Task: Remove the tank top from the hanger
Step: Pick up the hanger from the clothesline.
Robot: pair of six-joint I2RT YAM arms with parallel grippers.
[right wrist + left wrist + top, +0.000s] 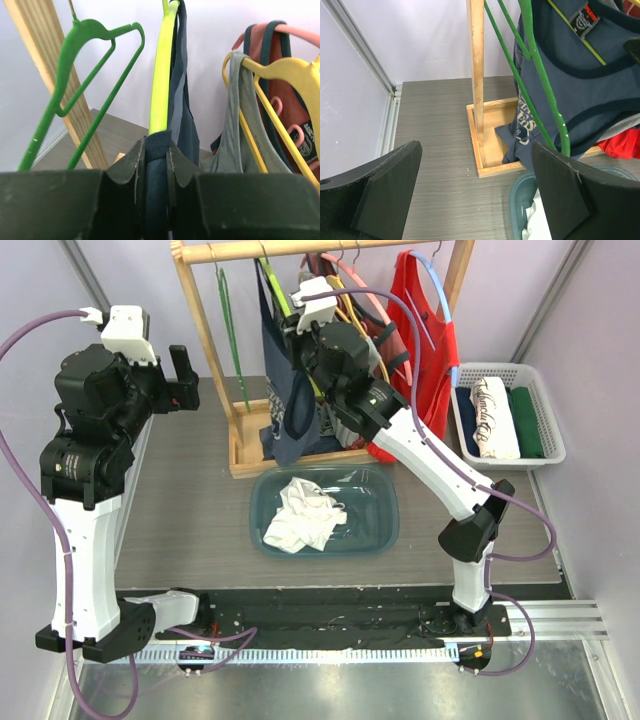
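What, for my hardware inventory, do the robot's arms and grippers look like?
The left arm and right arm have white links, black joints and black bases. A purple cable runs along each. White camera housings top the wrists. The left gripper and right gripper carry broad, matte black fingers.

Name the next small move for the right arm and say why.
Probably draw the pinched strap down along the lime hanger toward its shoulder end, so that it slips off. The right gripper has its jaws shut on a strap of the navy tank top, right against that hanger, and the top hangs from it, not yet freed.
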